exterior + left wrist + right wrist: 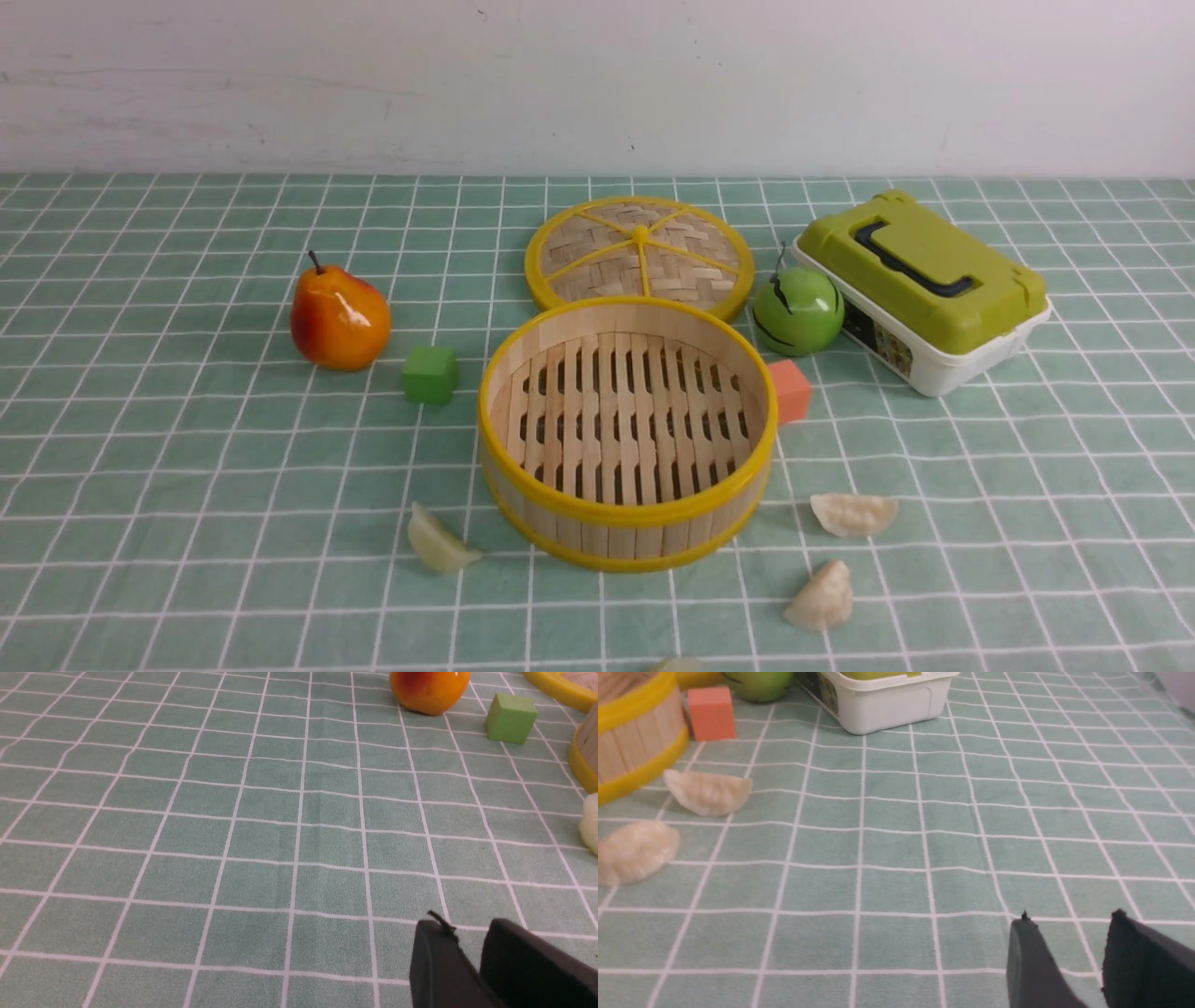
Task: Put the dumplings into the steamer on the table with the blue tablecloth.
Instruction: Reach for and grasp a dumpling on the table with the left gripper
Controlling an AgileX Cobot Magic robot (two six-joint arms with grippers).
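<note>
The dumplings are lying on the blue tablecloth just outside the steamer. The left gripper is hovering barely parted, the right gripper wider, both gripping nothing.

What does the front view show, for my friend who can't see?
An empty bamboo steamer sits on teal checked cloth, four dumplings lying outside it nearer the camera, one cut off by the frame's edge. Around it: its lid, a pear, a green apple, two cubes, a green-lidded box.

Pear, green cube, lid, apple, orange cube, box
</note>
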